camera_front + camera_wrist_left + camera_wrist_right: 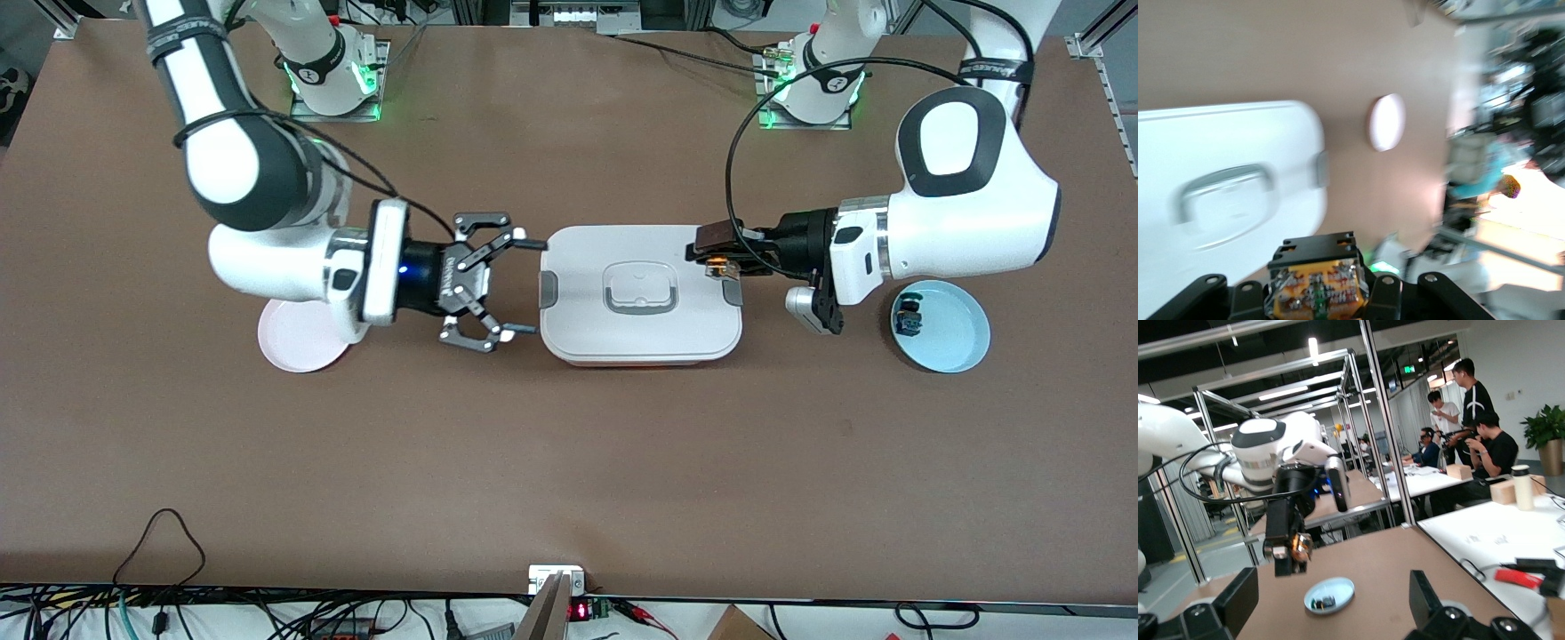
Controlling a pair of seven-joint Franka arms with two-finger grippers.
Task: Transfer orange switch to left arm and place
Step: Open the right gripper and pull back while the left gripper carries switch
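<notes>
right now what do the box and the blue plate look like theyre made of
The box looks like white plastic with a smooth matte lid, grey clips and a moulded handle recess. The blue plate seems glossy plastic or glazed ceramic: its even pale colour and soft rim sheen leave that open.

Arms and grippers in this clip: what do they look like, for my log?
Both arms are glossy white with dark grey joint bands and rounded shells. The left arm has a white oval panel framed in dark grey and a black cable looping to its wrist. The right arm also trails a thin black cable. The right gripper is black linkage with silver pins; the left gripper is black. Bases glow green.
</notes>
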